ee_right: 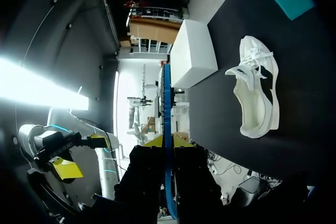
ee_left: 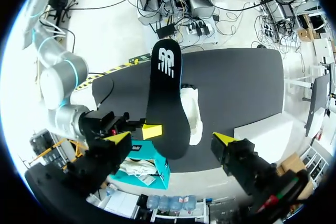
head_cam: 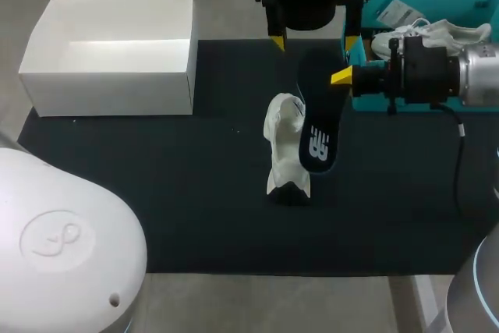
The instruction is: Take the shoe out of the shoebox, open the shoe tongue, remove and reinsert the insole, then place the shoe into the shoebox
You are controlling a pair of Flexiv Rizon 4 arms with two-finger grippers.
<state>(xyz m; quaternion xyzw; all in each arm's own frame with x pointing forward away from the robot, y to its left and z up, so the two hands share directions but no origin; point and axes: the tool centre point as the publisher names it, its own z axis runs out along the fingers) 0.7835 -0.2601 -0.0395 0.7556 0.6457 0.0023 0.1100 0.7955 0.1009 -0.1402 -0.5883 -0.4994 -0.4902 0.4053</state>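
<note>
The right gripper (head_cam: 343, 77) reaches in level from the side, jaws clamped on one end of the dark insole (head_cam: 316, 134). The insole slants over the white shoe (head_cam: 281, 134), which lies mid-table (head_cam: 257, 302) on the black surface (head_cam: 156, 193). The left gripper (head_cam: 313, 43) points down behind them, jaws apart, apparently touching nothing.

A large black rectangular tabletop (head_cam: 195, 208) covers the middle of the frame, above a pale grey floor (head_cam: 257, 302) that shows as strips along the upper and lower edges.
</note>
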